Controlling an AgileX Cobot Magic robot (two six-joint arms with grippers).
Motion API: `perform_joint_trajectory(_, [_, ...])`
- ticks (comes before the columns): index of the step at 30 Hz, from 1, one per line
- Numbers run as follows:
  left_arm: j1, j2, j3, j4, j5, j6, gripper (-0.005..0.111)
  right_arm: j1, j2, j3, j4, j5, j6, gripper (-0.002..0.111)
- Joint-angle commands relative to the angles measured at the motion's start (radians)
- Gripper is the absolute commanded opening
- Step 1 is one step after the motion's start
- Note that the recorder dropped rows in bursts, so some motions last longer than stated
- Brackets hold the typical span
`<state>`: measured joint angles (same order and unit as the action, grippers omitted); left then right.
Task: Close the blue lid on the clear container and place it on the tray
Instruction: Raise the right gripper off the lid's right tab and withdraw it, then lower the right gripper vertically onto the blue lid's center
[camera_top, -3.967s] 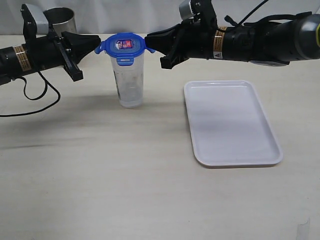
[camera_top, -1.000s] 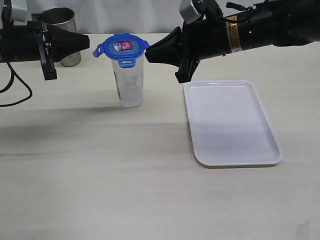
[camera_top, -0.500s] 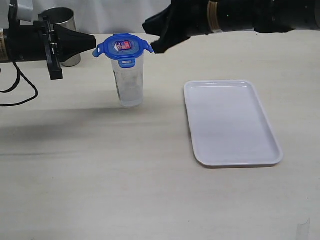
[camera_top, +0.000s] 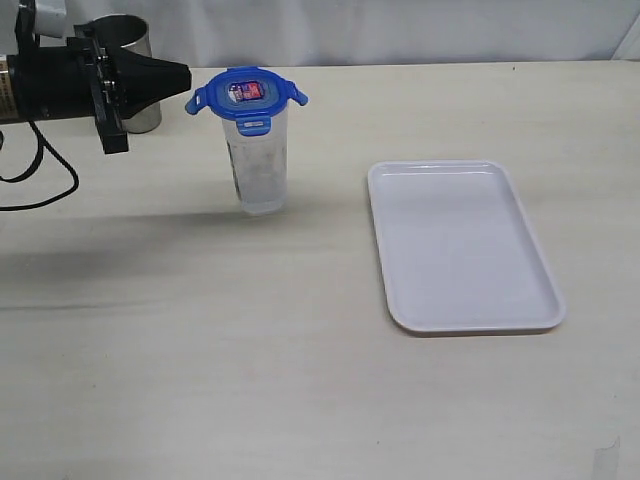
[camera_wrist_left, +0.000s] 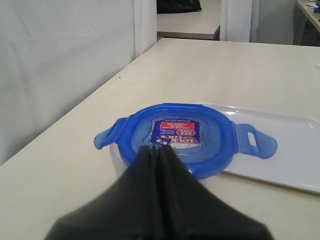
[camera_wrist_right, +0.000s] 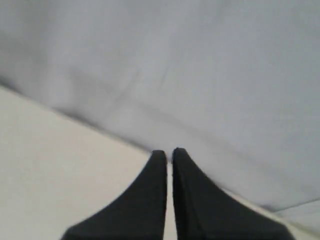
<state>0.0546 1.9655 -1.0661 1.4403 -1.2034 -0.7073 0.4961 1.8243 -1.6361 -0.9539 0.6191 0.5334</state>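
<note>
The clear container (camera_top: 258, 165) stands upright on the table, left of the tray (camera_top: 460, 245). The blue lid (camera_top: 246, 92) sits on its mouth with its side flaps sticking out. My left gripper (camera_top: 186, 73) is shut and empty, its tip just left of the lid at lid height. In the left wrist view the shut tip (camera_wrist_left: 159, 148) points at the blue lid (camera_wrist_left: 210, 135) and overlaps its near edge; the tray (camera_wrist_left: 295, 150) lies beyond. My right gripper (camera_wrist_right: 169, 151) is shut and empty, facing a grey backdrop; it is out of the exterior view.
A grey steel cup (camera_top: 126, 40) stands at the back left, behind my left arm. A black cable (camera_top: 45, 180) loops over the table at the left edge.
My right arm has lifted and pulled back out of the exterior view. The left gripper has stayed near the lid's edge. Container and lid have not moved.
</note>
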Motion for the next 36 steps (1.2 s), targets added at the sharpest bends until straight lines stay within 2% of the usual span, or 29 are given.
perform_joint_trajectory(1, [-0.003, -0.007, -0.005, -0.009, 0.008, 0.000, 0.000, -0.073, 0.032, -0.214, 1.016, 0.224, -0.892, 0.004])
perform_joint_trajectory(2, [-0.003, -0.007, -0.005, -0.009, 0.008, 0.000, 0.000, -0.076, 0.040, -0.249, 1.144, 0.279, -0.989, 0.004])
perform_joint_trajectory(4, [-0.003, -0.007, -0.005, -0.009, 0.008, 0.000, 0.000, -0.032, 0.052, -0.292, 1.190, 0.312, -1.028, 0.004])
perform_joint_trajectory(8, [-0.003, -0.007, -0.005, -0.009, 0.008, 0.000, 0.000, 0.105, 0.103, -0.335, 0.933, 0.310, -0.872, 0.004])
perform_joint_trajectory(10, [-0.003, -0.007, -0.005, -0.006, 0.008, 0.000, 0.000, 0.135, 0.139, -0.357, 0.898, 0.323, -0.845, 0.004])
perform_joint_trajectory(13, [-0.003, -0.007, -0.005, -0.002, 0.008, 0.000, 0.000, 0.143, 0.207, -0.414, 0.966, 0.358, -0.862, 0.004])
perform_joint_trajectory(19, [-0.003, -0.007, -0.005, -0.002, 0.008, 0.000, 0.000, 0.143, 0.307, -0.491, 0.967, 0.395, -0.862, 0.004])
perform_joint_trajectory(36, [-0.003, -0.007, -0.005, -0.002, 0.008, -0.004, 0.000, 0.143, 0.379, -0.491, 0.961, 0.427, -0.862, 0.004])
